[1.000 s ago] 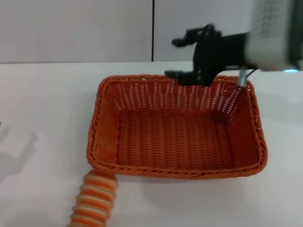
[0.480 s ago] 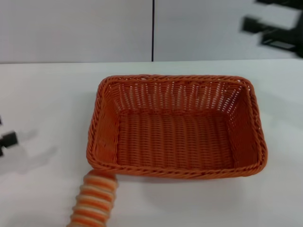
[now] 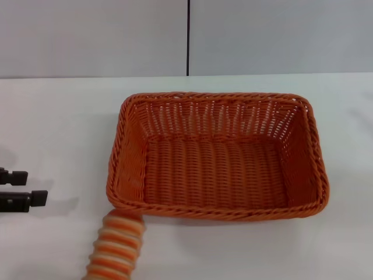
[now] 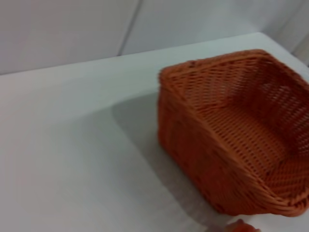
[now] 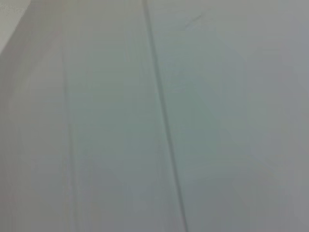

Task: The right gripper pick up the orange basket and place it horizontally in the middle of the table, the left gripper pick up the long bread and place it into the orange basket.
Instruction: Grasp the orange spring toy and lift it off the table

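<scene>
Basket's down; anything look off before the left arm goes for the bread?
Nothing stands out. The orange basket sits flat, empty and square on the table. The long bread lies against its near-left corner. The left gripper, open, hovers left of it.

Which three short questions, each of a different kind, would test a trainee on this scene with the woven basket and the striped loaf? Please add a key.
1. True or false: the large rectangular orange woven wicker basket is empty.
2. Where is the oblong orange-and-cream striped ridged loaf? A) inside the basket B) on the broad white flat table, at the basket's near left corner
3. Which hand shows in the head view?

Key:
1. True.
2. B.
3. The left hand, open, at the left edge; the right hand is out of view.
</scene>
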Available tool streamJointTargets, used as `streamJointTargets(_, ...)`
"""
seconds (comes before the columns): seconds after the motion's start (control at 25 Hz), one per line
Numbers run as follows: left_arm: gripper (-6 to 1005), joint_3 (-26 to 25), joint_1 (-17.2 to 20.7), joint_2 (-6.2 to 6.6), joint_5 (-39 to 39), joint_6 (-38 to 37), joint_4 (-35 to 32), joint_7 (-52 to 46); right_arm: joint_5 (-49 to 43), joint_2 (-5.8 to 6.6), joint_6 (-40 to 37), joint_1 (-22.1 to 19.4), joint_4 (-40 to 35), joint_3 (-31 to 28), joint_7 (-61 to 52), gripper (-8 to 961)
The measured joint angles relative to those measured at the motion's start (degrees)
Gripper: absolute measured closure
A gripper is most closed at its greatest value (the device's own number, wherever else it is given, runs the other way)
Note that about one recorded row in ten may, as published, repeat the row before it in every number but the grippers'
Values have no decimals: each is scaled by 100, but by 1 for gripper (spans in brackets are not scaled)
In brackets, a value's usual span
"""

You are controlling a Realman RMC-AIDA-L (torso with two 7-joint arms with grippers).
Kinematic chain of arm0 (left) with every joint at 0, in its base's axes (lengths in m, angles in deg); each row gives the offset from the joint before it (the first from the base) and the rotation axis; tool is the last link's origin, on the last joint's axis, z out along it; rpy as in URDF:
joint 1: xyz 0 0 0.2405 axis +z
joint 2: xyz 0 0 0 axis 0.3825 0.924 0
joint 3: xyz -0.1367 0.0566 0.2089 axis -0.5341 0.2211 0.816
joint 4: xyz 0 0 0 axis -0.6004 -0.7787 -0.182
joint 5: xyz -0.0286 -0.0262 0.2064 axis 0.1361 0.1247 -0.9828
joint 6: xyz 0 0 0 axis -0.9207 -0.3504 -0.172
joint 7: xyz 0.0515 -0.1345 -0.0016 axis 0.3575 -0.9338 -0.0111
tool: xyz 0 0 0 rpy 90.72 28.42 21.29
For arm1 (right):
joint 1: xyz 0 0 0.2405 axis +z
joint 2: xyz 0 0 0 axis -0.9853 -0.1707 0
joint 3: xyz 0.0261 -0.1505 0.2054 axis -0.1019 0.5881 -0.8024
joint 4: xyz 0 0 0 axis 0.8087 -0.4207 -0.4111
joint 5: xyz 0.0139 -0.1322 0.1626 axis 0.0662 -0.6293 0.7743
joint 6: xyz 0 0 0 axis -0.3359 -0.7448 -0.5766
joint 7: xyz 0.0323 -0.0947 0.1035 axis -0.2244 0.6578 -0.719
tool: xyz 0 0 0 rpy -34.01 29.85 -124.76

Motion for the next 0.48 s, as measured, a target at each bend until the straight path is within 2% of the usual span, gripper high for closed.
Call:
streamJointTargets(0.12,170,162,-165,-6,-322,-3,-213,-684,4,1,35,-81,139,-222,0,285)
streamJointTargets(0.28,169,843,-285,-9,-782,-27,-180,-1257,-9,3,38,-146,176,-388,0,285)
streamJointTargets(0.32,169,843,-285,-9,-782,-27,-180,-1257,-7,3,39,-154,192,-405,0,285)
streamJointTargets(0.36,169,1172,-365,-14,-918,-64,-82,-1514,-1,4,40,-158,207,-421,0,285)
streamJointTargets(0.48,169,1407,-452,-26,-921,-112,34,-1735,0,17,37,-135,301,-486,0,285)
